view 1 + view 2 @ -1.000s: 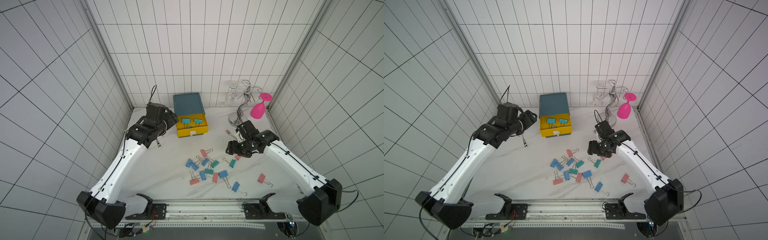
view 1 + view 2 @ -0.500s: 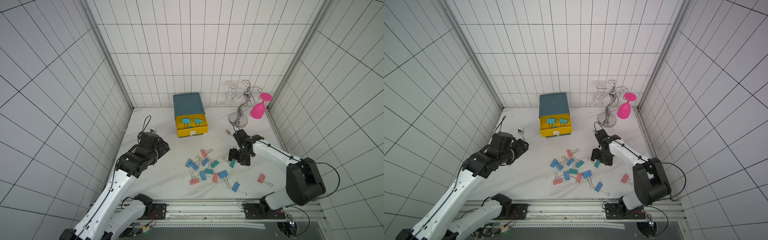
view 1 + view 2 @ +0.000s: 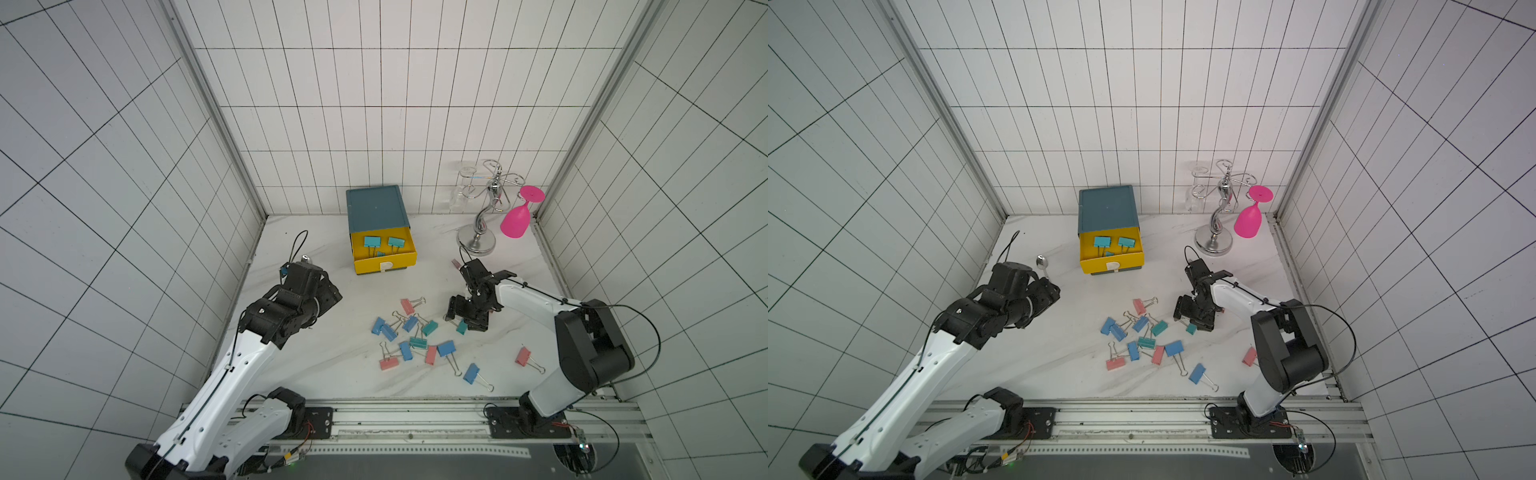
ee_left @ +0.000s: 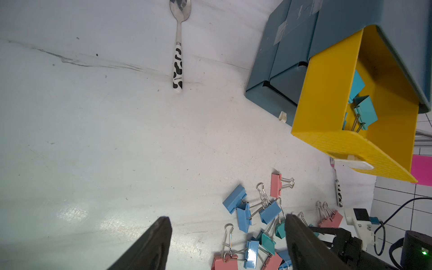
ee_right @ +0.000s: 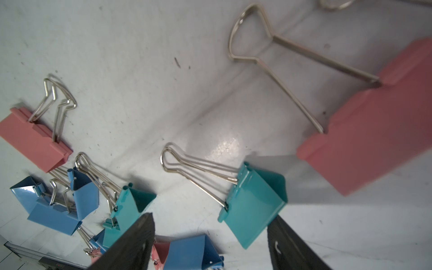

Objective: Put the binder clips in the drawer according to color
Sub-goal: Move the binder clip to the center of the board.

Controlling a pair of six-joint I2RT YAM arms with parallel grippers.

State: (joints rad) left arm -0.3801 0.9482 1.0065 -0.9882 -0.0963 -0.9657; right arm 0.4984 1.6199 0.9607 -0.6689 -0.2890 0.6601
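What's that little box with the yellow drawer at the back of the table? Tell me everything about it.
It is a small blue-grey, plastic-looking box standing on the white table near the back wall. Its yellow drawer is pulled out toward the front, with a white pull tab on its face. Three blue-green clips lie inside. Nothing else touches it.

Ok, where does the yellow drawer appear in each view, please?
In both top views: the yellow drawer is at the centre, pulled out of the blue cabinet by the back wall.
Left wrist: upper right of the picture.
Right wrist: not in it.
Shared landmark: the loose binder clips, in all four.
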